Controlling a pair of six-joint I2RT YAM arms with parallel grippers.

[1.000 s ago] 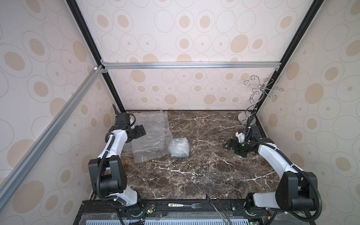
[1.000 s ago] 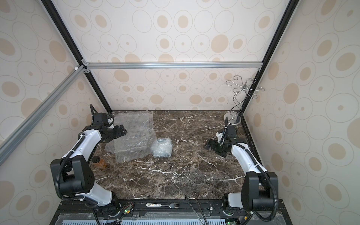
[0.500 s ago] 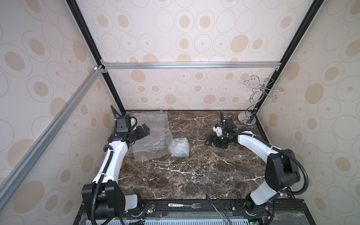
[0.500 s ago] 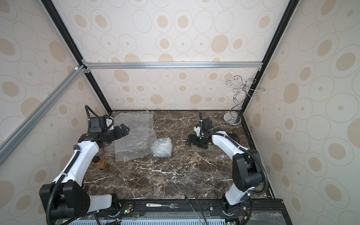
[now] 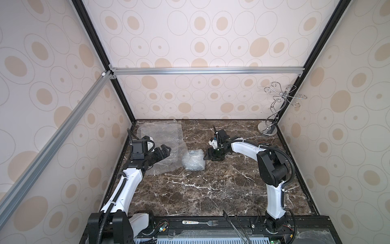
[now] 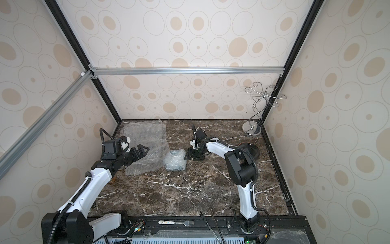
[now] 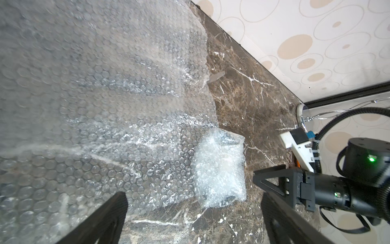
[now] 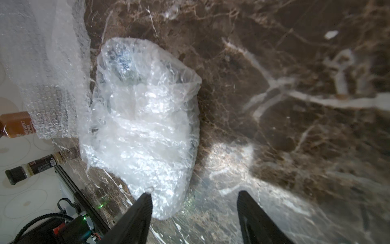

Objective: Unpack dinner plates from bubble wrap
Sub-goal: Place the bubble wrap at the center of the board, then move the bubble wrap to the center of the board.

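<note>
A crumpled bundle of bubble wrap (image 5: 194, 162) (image 6: 175, 160) lies mid-table, and something white and bluish shows faintly through it (image 8: 123, 61). A flat bubble wrap sheet (image 5: 162, 137) (image 7: 95, 95) is spread at the back left. My right gripper (image 5: 207, 156) (image 8: 195, 195) sits low at the bundle's right edge. It is open, with one finger (image 8: 145, 202) touching the wrap. My left gripper (image 5: 165, 150) (image 7: 193, 198) hovers wide open over the flat sheet, pointing at the bundle. A dark grey dinner plate (image 6: 252, 149) lies bare behind the right arm.
A chrome wire stand (image 5: 268, 130) occupies the back right corner. Two spice bottles (image 8: 16, 124) (image 8: 31, 169) lie near the left wall beside the sheet. A fork (image 5: 200, 222) and tongs (image 5: 238, 226) rest on the front rail.
The right arm swung from the right wall to the bundle, and its jaws narrowed. The left gripper rose and reached out over the flat sheet towards the bundle.
</note>
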